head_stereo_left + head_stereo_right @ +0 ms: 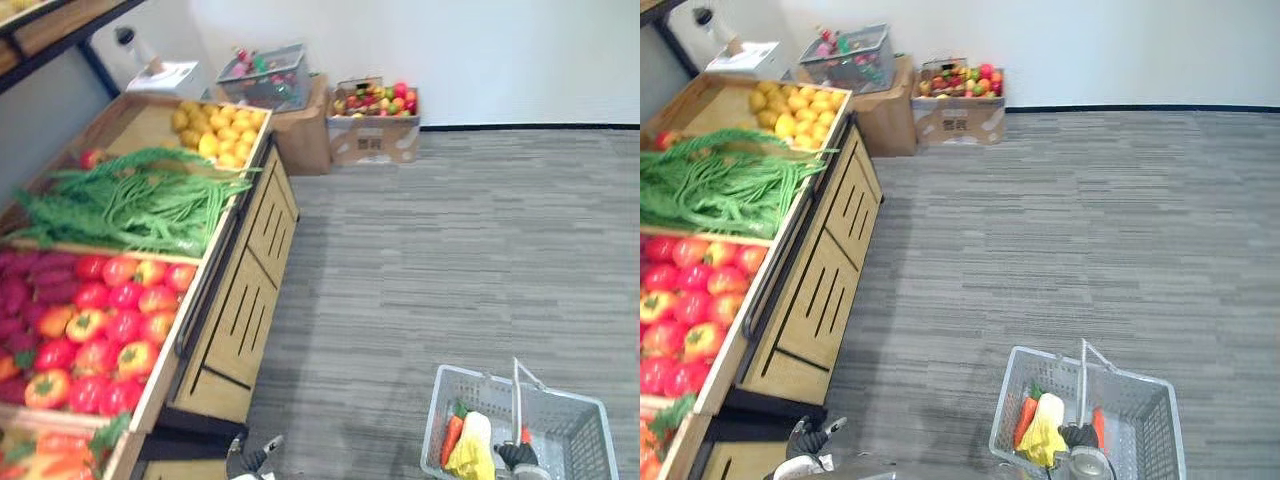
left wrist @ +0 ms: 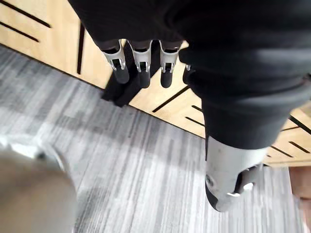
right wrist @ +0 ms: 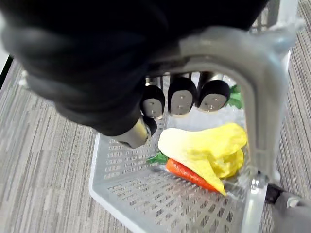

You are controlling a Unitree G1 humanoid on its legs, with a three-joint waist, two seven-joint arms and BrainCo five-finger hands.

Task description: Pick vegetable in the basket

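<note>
On my far left the wooden stand (image 1: 240, 300) tilts its bins toward me so the produce is easy to reach: carrots nearest, then red tomatoes, green beans (image 1: 130, 205) beyond them, yellow fruit (image 1: 215, 130) at the far end. My left hand (image 2: 142, 68) hangs just beside the stand's slatted front with its fingers straight and loose, holding nothing. I judge it is kept free because it is the hand on the stand's side and would do the picking.

To the right, well apart from the stand over the grey carpet, hangs the basket (image 1: 575, 430). A carrot (image 1: 452, 438) and a yellow vegetable (image 3: 209, 150) already lie in it, touching, against the side nearer the stand. The handle (image 1: 516, 400) stands upright. My right hand (image 1: 517, 455) has its fingers (image 3: 182, 99) curled round the handle, so the basket hangs open side up. A second carrot also lies in the basket, beside the handle.
</note>
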